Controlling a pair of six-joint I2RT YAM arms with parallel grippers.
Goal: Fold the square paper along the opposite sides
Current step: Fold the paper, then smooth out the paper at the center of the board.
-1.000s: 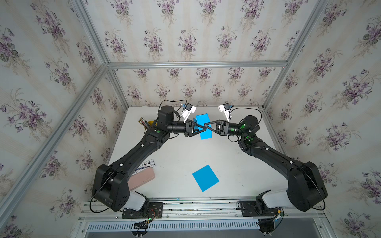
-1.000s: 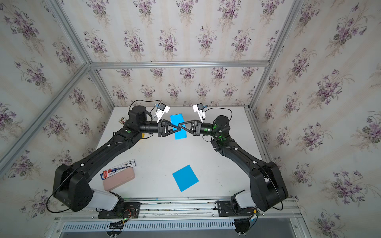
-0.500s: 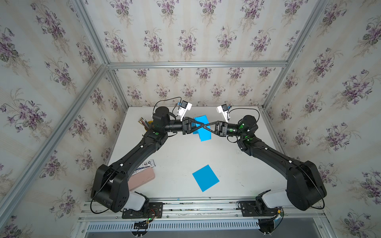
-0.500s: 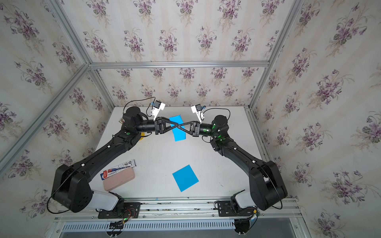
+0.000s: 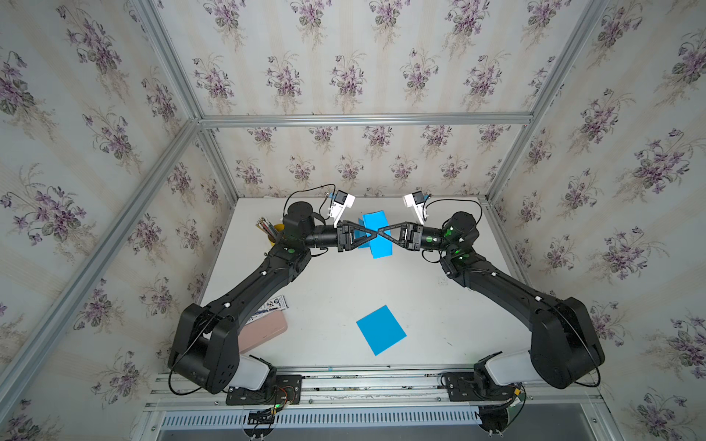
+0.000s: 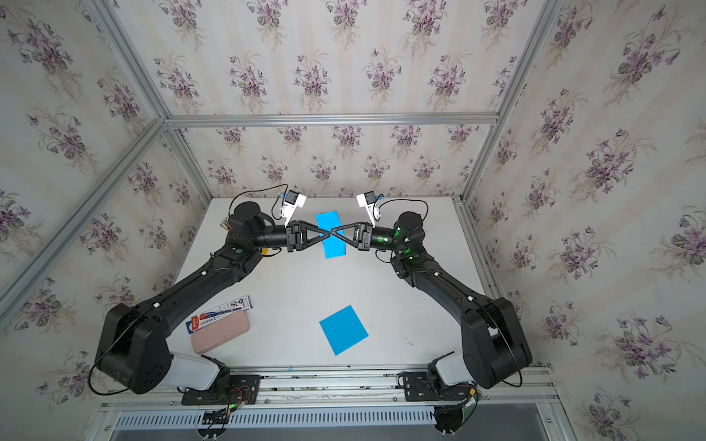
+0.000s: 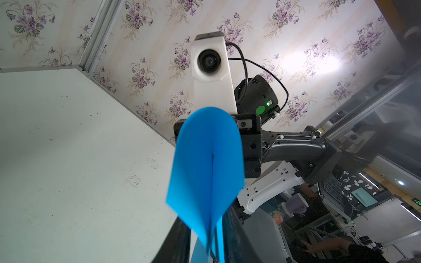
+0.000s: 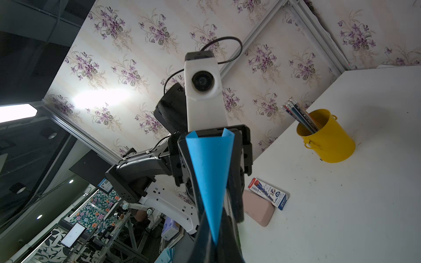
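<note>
Left hand (image 5: 372,237) has gone from jaws standing apart to jaws nipped nearly together, and it has drawn back a shade toward the yellow pencil cup (image 8: 325,136). In both top views I see its fingertips meeting on the paper (image 5: 375,221), so I read it as gripping the sheet. Right hand (image 5: 382,233) is closed tight on the same sheet from the side away from the cup. The paper hangs in the air clear of the counter (image 5: 324,290), past the cup toward the right arm, bent over into a loop rather than creased. I judge the opposite sides are brought together, but the fold is not yet pressed flat.
</note>
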